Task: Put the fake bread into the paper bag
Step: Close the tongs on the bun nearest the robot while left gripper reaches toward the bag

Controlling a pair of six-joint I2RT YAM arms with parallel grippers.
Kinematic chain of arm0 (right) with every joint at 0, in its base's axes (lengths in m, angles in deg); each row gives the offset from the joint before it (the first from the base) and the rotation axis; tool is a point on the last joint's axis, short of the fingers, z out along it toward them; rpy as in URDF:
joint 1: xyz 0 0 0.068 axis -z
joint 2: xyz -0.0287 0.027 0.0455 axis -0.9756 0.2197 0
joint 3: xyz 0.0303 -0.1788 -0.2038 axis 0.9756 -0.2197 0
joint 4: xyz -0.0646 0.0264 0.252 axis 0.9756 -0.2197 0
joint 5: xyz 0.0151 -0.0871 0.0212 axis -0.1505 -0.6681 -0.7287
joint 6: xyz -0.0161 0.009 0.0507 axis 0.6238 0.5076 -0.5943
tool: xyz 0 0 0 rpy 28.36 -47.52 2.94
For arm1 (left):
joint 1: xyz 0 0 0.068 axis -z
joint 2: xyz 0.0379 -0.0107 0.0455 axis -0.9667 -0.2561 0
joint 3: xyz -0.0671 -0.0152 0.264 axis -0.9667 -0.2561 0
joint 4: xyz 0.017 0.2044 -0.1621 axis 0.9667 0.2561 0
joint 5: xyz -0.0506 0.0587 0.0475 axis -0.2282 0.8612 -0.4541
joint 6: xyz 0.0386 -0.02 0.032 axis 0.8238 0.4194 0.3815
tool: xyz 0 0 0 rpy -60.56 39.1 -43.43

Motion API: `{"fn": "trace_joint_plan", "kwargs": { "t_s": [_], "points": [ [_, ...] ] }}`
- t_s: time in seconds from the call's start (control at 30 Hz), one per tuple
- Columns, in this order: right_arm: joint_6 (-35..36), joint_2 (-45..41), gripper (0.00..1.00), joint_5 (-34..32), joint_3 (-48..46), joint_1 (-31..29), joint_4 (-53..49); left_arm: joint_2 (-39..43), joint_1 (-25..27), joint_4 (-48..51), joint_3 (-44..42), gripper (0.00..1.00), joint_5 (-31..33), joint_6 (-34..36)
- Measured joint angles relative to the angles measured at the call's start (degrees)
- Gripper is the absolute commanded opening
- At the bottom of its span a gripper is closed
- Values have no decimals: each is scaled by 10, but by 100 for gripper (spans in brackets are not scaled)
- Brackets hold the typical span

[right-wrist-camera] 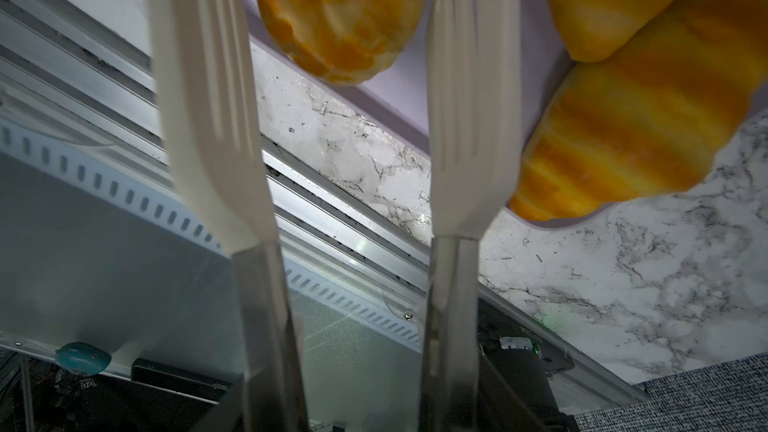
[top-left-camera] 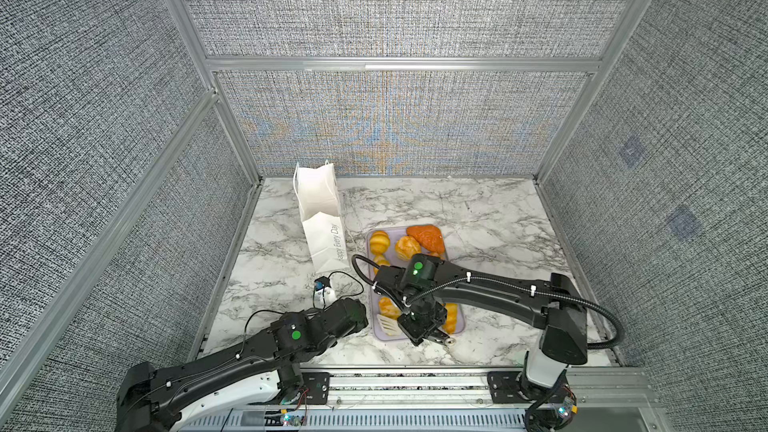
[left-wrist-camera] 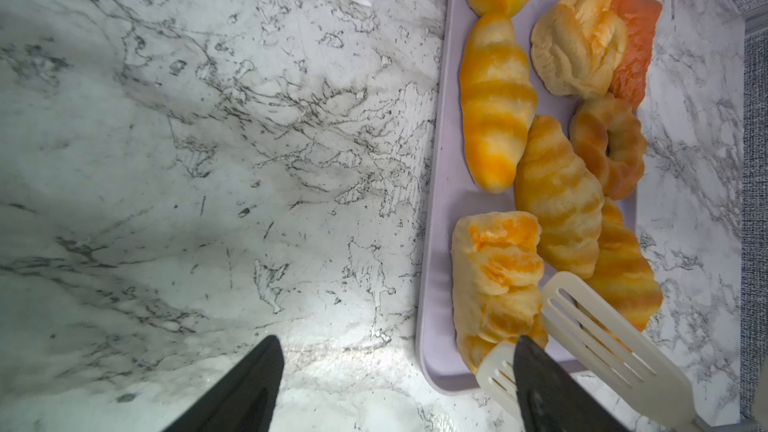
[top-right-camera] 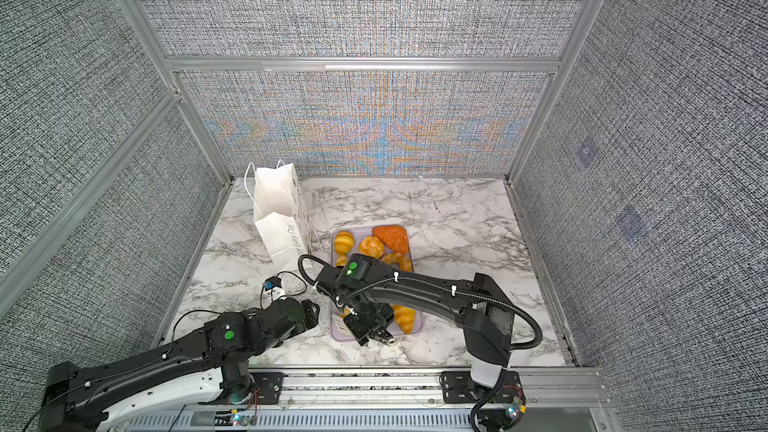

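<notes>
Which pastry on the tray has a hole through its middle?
The ring doughnut, beside the reddish-orange wedge on the lilac tray; every other pastry there is solid, with no hole.

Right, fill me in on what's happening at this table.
The right gripper holds a pair of white tongs, their blades straddling the flaky pastry at the near end of the lilac tray; the pastry is not yet lifted. The left gripper hangs open over the marble table beside the tray, holding nothing. The paper bag stands open at the back left, and all eight bread pieces lie on the tray.
</notes>
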Motion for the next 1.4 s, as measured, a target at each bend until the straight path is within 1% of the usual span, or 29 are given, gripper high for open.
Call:
{"fn": "trace_joint_plan", "kwargs": {
  "t_s": [0.3, 0.4, 0.5, 0.63, 0.73, 0.93, 1.1, 1.3, 1.4],
  "points": [
    [16, 23, 55, 0, 10, 1, -9, 12, 6, -8, -13, 86, -3, -13],
    [25, 29, 53, -2, 12, 2, -9, 13, 8, -8, -14, 86, -4, -15],
    [31, 35, 45, -3, 12, 4, -12, 7, 10, -13, -16, 86, -5, -16],
    [45, 34, 38, -6, 10, 12, -14, -6, 11, -28, -21, 86, -13, -17],
    [54, 30, 30, -6, 5, 21, -16, -19, 13, -43, -24, 86, -19, -19],
    [75, 16, 29, -17, -4, 44, -27, -17, 15, -80, -43, 86, -27, -27],
    [97, 1, 28, -22, -5, 62, -29, -14, 16, -90, -45, 86, -27, -37],
    [129, -12, 27, -21, -16, 64, -21, -2, 16, -82, -22, 87, -10, -40],
    [134, -13, 27, -22, -21, 68, -22, 13, 16, -55, -7, 86, 5, -41]
  ]
}}
